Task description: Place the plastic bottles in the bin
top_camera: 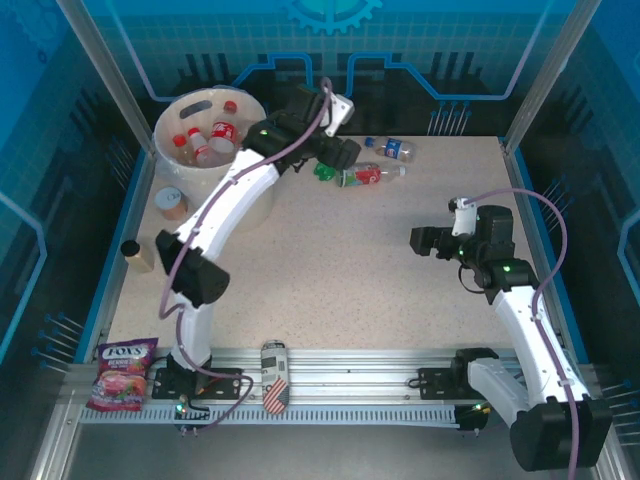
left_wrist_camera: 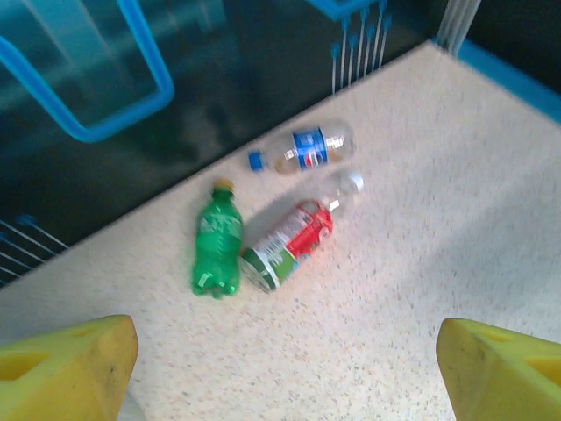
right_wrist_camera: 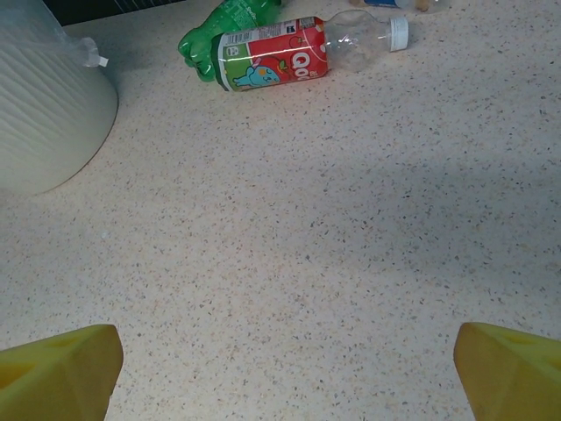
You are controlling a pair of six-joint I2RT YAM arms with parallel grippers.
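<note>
The bin (top_camera: pixel 163 132), a cream-white bucket at the far left, holds several red-capped plastic bottles (top_camera: pixel 221 131). Three more lie on the table to its right: a green one (top_camera: pixel 325 171), a red-labelled one (top_camera: pixel 368 175) and a blue-labelled one (top_camera: pixel 392 149). My left gripper (top_camera: pixel 340 152) hovers well above and beside them, open and empty. Its wrist view has its yellow fingers (left_wrist_camera: pixel 66 368) wide apart over bare table, with the green bottle (left_wrist_camera: pixel 216 241), red-labelled bottle (left_wrist_camera: pixel 294 237) and blue-labelled bottle (left_wrist_camera: pixel 307 149) ahead. My right gripper (top_camera: pixel 425 240) stands open at mid-right, facing the red-labelled bottle (right_wrist_camera: pixel 280 53) and the bin wall (right_wrist_camera: pixel 44 114).
A small tan-lidded container (top_camera: pixel 172 203) and a brown jar (top_camera: pixel 135 253) stand by the left edge. A candy bag (top_camera: pixel 122 375) and a striped can (top_camera: pixel 274 377) lie on the near rail. Blue frame walls border the table.
</note>
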